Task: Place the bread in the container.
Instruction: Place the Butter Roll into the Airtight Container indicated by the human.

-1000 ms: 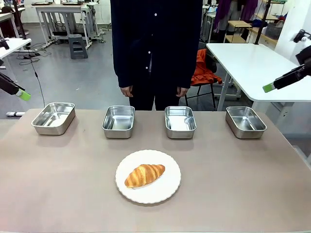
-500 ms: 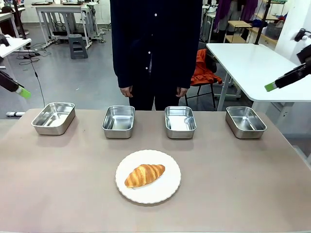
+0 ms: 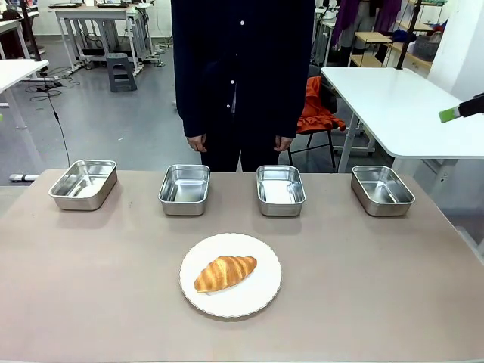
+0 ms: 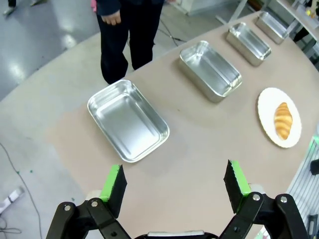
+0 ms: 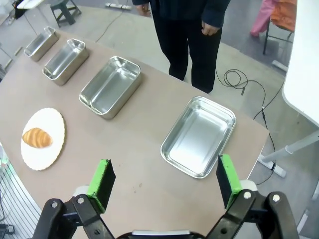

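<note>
Sitting on a round white plate (image 3: 251,299), the bread (image 3: 225,273) lies midway between the surface's (image 3: 91,287) left and right edges, closer to the near edge than the far one, long axis running roughly left-right. Four shiny steel pans in a row along the far edge: leftmost container (image 3: 79,200) by the far-left corner, second container (image 3: 184,209), third container (image 3: 280,210), rightmost container (image 3: 384,210) by the far-right corner. All four look empty. Bread touches none of them, and the plate sits apart from the row, nearest the two middle ones. Left end effector (image 4: 174,177) hangs raised over the surface's left end with its fingers spread wide and nothing between them; in its wrist view the leftmost container lies just ahead of the fingers and the bread is well apart, off toward the far side of that view. Right end effector (image 5: 164,172) is likewise spread wide and empty-handed, raised over the right end; the rightmost container is just ahead of its fingers, with the bread well apart off to the left in its wrist view. Front view catches one green pad of the right end effector high at the picture's right side. Person (image 3: 242,68) stands at the far edge, hands hanging down, touching nothing.
</note>
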